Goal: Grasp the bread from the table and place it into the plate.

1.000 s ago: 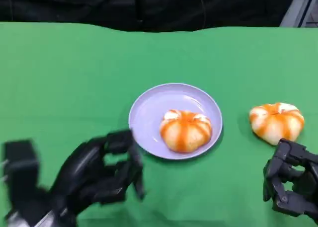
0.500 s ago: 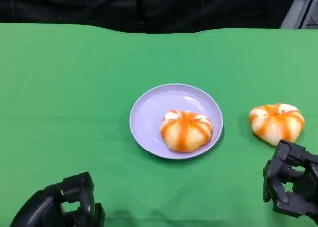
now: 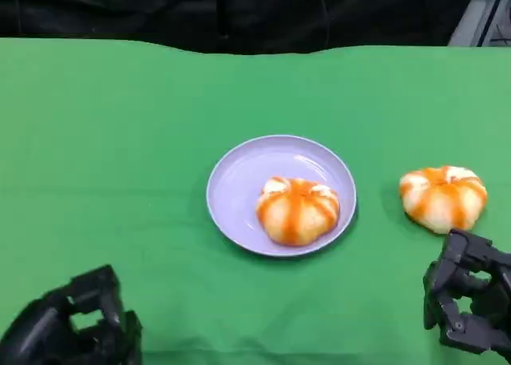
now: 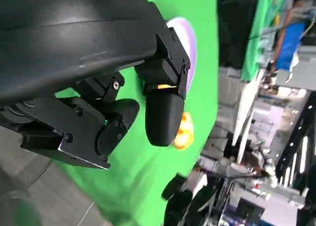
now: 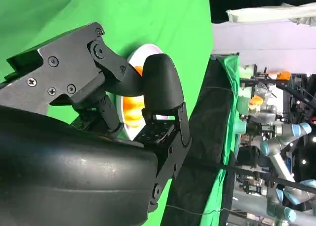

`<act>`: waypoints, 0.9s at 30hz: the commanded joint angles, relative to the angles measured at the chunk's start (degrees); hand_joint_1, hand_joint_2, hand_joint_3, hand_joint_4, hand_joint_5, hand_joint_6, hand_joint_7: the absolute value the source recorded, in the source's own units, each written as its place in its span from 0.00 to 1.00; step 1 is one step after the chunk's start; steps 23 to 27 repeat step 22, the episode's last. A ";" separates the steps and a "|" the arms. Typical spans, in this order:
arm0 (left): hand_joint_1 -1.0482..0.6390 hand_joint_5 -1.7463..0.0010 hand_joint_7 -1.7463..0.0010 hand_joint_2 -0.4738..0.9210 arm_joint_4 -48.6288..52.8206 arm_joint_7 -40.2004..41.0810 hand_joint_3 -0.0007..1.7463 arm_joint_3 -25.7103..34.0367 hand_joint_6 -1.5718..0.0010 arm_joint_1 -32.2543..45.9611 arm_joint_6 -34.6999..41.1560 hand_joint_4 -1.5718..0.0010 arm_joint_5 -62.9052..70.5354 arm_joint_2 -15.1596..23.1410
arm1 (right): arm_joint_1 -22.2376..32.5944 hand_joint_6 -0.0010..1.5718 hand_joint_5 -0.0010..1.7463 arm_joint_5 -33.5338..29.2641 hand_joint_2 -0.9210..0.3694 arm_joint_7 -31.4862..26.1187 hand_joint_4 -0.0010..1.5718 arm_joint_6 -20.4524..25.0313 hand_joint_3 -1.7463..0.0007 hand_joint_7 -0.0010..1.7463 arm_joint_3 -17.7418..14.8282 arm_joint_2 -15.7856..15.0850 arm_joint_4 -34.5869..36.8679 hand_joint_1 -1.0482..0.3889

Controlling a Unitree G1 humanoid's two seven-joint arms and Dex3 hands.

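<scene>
Wide green tablecloth (image 3: 120,141) fills the scene, with a dark curtain (image 3: 239,9) along its far edge and lab clutter beyond it in the wrist views. Dead centre sits the lilac plate (image 3: 239,185), and there's one orange-striped bun on the plate (image 3: 298,210), settled toward its near right side, touching the rim there. The bun on the table (image 3: 444,197) lies well to the right of the plate, clear of it, flat on the cloth — that's the bread to collect, I'd judge.

Down at the lower right, the right hand (image 3: 467,301) sits just on the near side of that loose bun, fingers curled inward, nothing in them; in its wrist view a finger (image 5: 158,87) arches over bare air with the plate beyond. Over at the lower left corner, the left hand (image 3: 76,325) is low, far from both buns, fingers bent in around nothing.

The risks from here: the right hand is bunched up, so if it moves forward without spreading its fingers first, it will likely shove the bun away across the cloth rather than take it. A soft bun could also squash under a hard squeeze. And the plate's free room is on the left, far side, so a drop from the right could land on the first bun and roll off.
</scene>
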 commanded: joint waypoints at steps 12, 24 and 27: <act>0.65 0.00 0.00 0.85 -0.86 1.83 0.65 1.22 0.55 0.66 0.27 0.45 0.24 -0.67 | 1.80 0.46 1.00 1.46 0.25 0.19 0.56 2.45 0.34 0.98 -0.36 -0.73 -3.36 0.65; 0.65 0.00 0.00 0.87 -0.98 2.35 0.63 1.44 0.55 0.39 0.89 0.45 -0.17 -1.03 | 1.57 0.45 1.00 1.01 0.25 -0.15 0.55 2.12 0.34 0.98 -0.38 -0.69 -3.13 0.65; 0.65 0.00 0.00 0.87 -0.98 2.35 0.63 1.44 0.55 0.39 0.89 0.45 -0.17 -1.03 | 1.57 0.45 1.00 1.01 0.25 -0.15 0.55 2.12 0.34 0.98 -0.38 -0.69 -3.13 0.65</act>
